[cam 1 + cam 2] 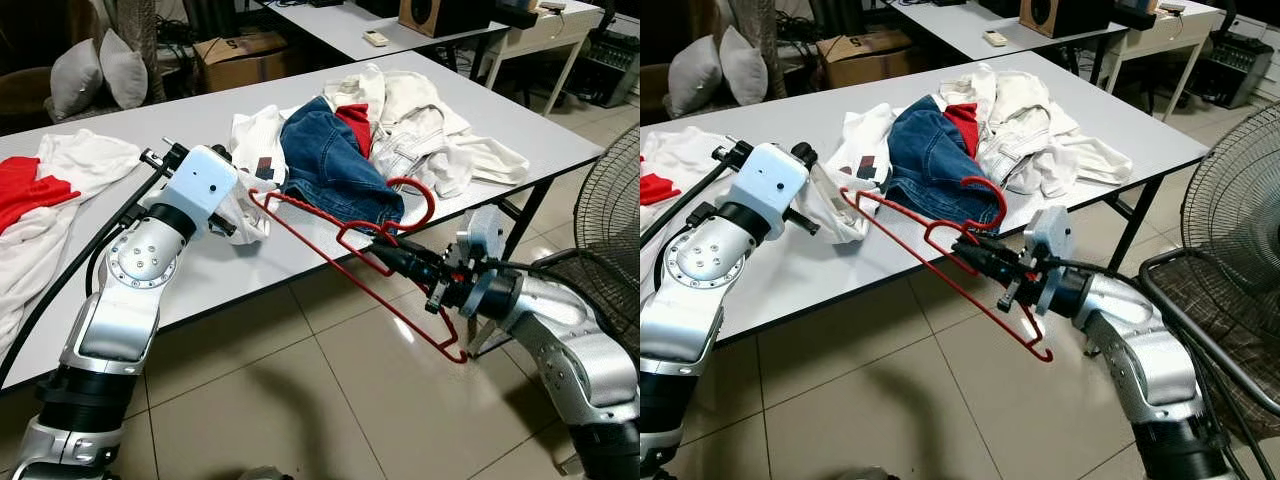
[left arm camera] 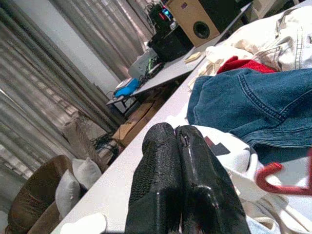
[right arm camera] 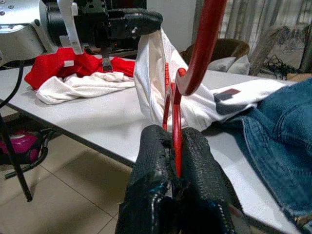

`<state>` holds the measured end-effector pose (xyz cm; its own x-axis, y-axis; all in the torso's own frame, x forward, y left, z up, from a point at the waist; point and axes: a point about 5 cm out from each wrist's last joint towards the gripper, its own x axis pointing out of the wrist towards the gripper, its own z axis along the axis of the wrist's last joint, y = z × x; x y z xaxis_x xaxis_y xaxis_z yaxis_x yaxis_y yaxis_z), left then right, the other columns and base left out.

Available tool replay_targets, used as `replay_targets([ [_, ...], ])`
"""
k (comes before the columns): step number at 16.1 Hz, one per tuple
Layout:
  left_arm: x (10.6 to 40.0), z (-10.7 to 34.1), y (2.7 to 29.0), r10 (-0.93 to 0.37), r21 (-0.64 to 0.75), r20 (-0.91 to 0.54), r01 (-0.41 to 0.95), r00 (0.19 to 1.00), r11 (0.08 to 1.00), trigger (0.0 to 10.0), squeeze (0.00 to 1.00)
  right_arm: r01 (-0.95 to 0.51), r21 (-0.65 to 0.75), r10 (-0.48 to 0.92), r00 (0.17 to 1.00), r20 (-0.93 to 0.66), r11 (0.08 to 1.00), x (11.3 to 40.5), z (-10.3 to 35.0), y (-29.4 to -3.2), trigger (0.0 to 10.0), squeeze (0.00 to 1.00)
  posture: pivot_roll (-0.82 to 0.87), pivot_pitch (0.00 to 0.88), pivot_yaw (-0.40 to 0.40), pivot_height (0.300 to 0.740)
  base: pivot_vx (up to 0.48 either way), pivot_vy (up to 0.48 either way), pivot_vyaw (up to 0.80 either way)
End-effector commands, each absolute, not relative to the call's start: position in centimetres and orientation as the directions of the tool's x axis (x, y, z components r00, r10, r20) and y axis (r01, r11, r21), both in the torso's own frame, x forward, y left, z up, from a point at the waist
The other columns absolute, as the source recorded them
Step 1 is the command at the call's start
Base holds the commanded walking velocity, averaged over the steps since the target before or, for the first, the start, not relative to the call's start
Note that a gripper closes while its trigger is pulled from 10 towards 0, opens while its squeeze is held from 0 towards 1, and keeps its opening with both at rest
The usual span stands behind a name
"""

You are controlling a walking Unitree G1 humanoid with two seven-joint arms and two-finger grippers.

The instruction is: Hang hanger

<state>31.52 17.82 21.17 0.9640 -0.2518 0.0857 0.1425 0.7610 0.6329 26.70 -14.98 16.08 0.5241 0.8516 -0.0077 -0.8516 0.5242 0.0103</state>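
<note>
While the right gripper (image 1: 388, 252) is clamped on the red hanger (image 1: 345, 240) just below its hook, the frame hangs out past the table's (image 1: 560, 135) front edge, one arm reaching back over that edge toward the white shirt (image 1: 250, 205), the other slanting down over the floor. From its thin, open outline I judge it light and stiff, a rod that will not sag but could swivel in a pinch at one point; the neck where it is held looks the best place, near the balance and leaving the hook free. Its smooth coating may slip. The left gripper (image 3: 146, 22), fingers pressed together, has pinched a fold of the shirt near the front edge, lifting it beside the jeans (image 1: 335, 165). Soft cloth will drape and snag on the hanger's notches
</note>
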Motion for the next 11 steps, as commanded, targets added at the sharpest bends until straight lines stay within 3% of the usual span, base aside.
replay_targets([
  [1,31.6,21.3,17.9,-0.243,0.635,0.09,0.132,0.966,0.761,0.0,0.0,-0.857,-0.005,0.857,0.515,0.008,0.515,26.6,16.8,-15.0,10.0,0.0,-0.06,0.0,0.038,0.74,0.0,0.0,0.0],
  [7,31.5,21.4,17.3,-0.278,0.627,0.1,0.156,0.955,0.763,0.0,0.0,-0.864,0.006,0.864,0.504,0.001,0.504,26.7,16.6,-14.6,10.0,0.0,-0.06,0.0,0.034,0.74,0.0,0.0,0.0],
  [11,30.3,22.0,14.8,-0.401,0.615,0.115,0.252,0.909,0.747,0.0,0.0,-0.858,0.005,0.858,0.514,-0.013,0.514,27.7,16.2,-14.0,10.0,0.0,-0.05,0.0,0.033,0.74,0.0,0.0,0.0],
])
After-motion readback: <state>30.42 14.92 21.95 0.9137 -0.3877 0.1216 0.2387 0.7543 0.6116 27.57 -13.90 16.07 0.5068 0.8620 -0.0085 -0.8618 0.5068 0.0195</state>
